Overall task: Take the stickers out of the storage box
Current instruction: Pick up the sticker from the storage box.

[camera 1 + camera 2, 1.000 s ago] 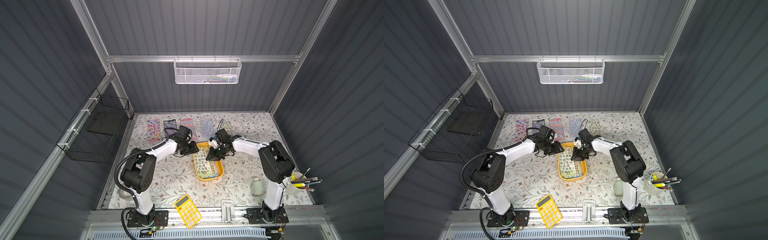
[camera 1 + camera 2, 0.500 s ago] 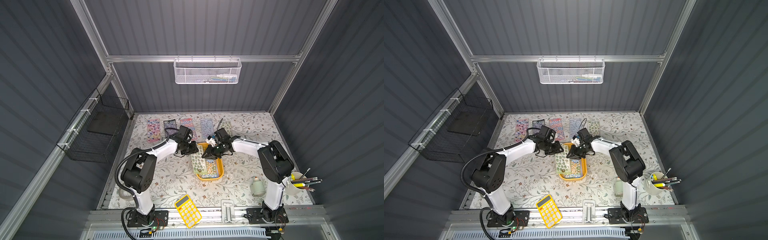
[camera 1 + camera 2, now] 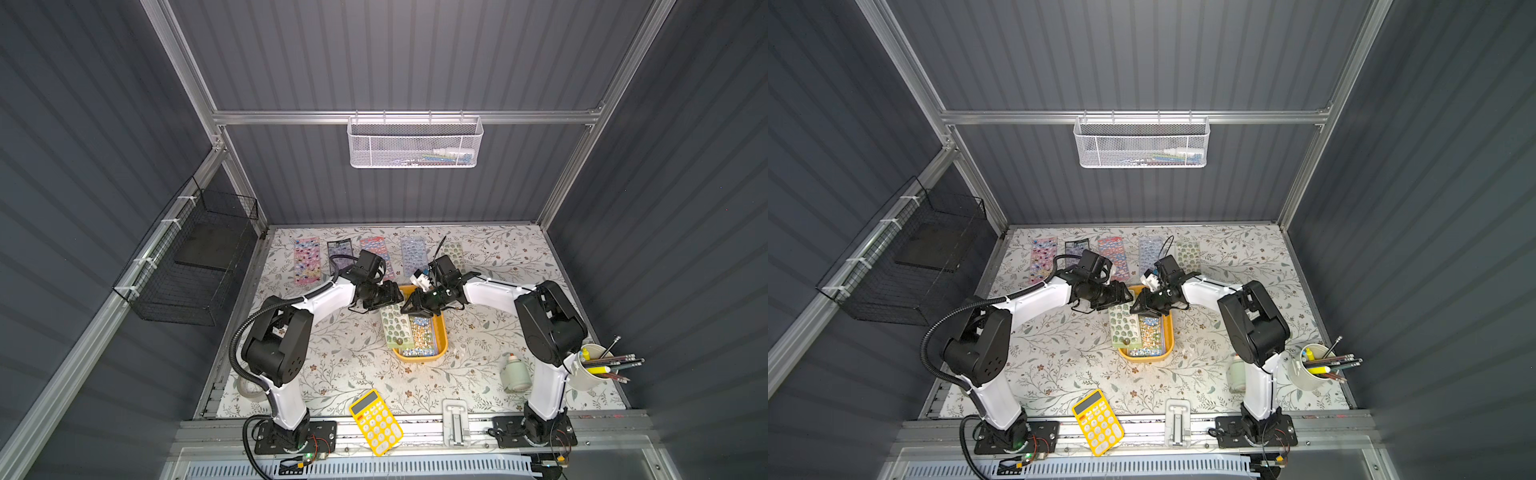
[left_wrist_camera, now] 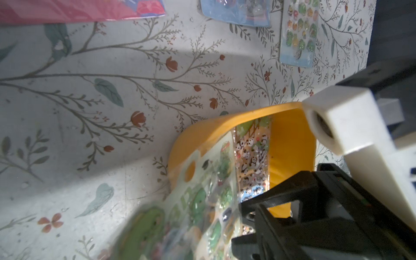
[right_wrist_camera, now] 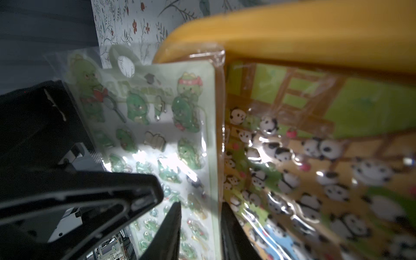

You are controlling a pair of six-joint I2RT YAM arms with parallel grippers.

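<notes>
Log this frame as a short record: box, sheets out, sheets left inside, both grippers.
storage box: mustard-yellow tray, between the two grippers
laid-out sheets: five, side by side beyond the box
green sheet: tilted, leaning over the box rim on the left arm's side
panda sheet: lying flat inside the box
left gripper: jaws apart, beside the green sheet's far end
right gripper: jaws apart, straddling the green sheet's edge

Glossy stickers point(image 5: 157, 135), smooth plastic storage box point(image 5: 292, 33)
</notes>
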